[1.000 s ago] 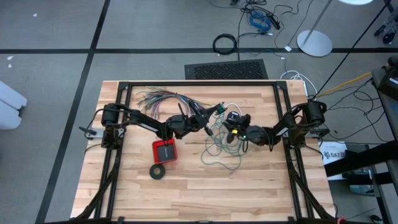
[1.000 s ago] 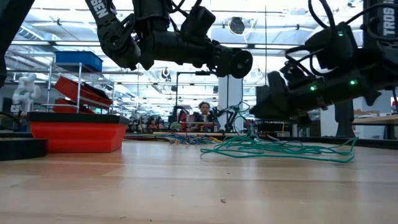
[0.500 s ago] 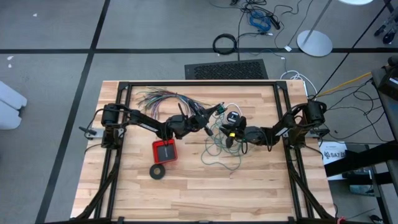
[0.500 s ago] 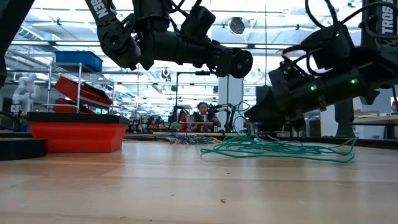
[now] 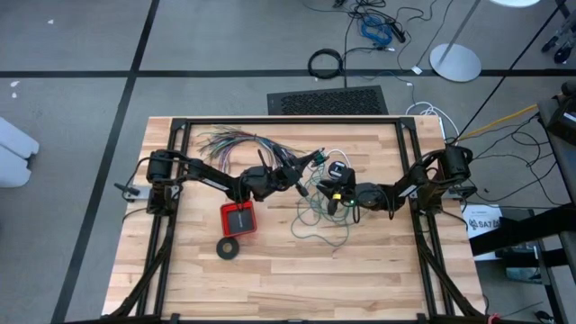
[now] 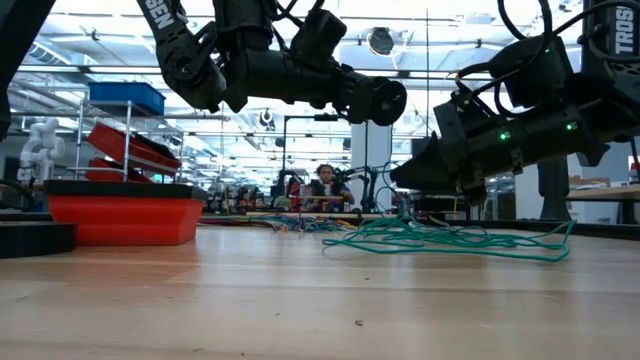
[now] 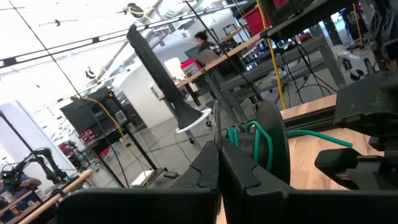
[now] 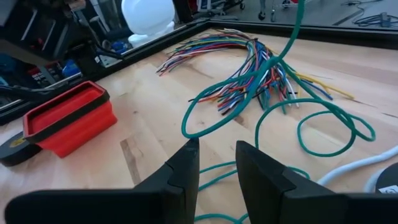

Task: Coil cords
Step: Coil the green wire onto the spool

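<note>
The left claw (image 5: 310, 167) is clamped on an end of the green wire (image 5: 321, 219), raised off the worktop (image 5: 288, 279). The right claw (image 5: 331, 196), fingers parted and gripping nothing, hangs close beside it over the loose tangle, which sprawls beneath and beyond it.

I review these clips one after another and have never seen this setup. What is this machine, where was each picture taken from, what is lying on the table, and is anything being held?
It is a robot with two dark arms at a wooden table. One picture looks straight down, one looks level across the tabletop, and two come from cameras on the wrists.

On the table lie a loose tangle of teal-green wire, a thin white cord, a fanned bundle of many-coloured wires, a red box and a black tape ring.

The left gripper is raised and shut on a strand of the teal-green wire, seen looped around its fingers in its wrist view. The right gripper hovers over the tangle, jaws apart, holding nothing.
</note>
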Motion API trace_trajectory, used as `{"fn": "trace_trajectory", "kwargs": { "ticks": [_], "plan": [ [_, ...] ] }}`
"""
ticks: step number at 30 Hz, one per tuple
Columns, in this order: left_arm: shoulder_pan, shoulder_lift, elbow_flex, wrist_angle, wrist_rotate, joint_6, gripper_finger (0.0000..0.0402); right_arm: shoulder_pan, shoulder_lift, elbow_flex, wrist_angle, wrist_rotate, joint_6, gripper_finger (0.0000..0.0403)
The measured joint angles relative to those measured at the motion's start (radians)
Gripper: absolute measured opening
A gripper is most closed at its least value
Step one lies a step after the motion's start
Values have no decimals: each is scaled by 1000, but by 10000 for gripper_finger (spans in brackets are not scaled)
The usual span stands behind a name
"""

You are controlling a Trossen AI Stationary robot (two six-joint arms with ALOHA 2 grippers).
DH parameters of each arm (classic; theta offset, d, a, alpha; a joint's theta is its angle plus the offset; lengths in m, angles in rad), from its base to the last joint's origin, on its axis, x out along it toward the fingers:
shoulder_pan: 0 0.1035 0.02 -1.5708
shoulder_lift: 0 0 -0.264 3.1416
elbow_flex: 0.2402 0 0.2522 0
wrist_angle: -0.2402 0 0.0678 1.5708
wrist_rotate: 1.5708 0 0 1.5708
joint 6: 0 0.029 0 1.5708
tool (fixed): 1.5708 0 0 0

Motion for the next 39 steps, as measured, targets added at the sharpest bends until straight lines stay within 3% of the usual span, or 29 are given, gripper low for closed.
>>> {"fn": "trace_trajectory", "kwargs": {
  "ticks": [6, 15, 24, 30, 39],
  "plan": [
    [-3, 0, 0, 0, 0, 0, 0, 0, 0, -8, 0, 18, 1, 97],
    [-6, 0, 0, 0, 0, 0, 0, 1, 0, -9, 8, 23, -3, 153],
    [-6, 0, 0, -3, 0, 0, 0, 1, 0, -9, 2, -74, -12, 192],
    [-6, 0, 0, -4, 0, 0, 0, -1, 0, -9, -4, -34, -23, 190],
    [-7, 1, 0, -13, 1, 0, 0, -1, 0, -10, -1, 31, -41, 156]
  ]
}}
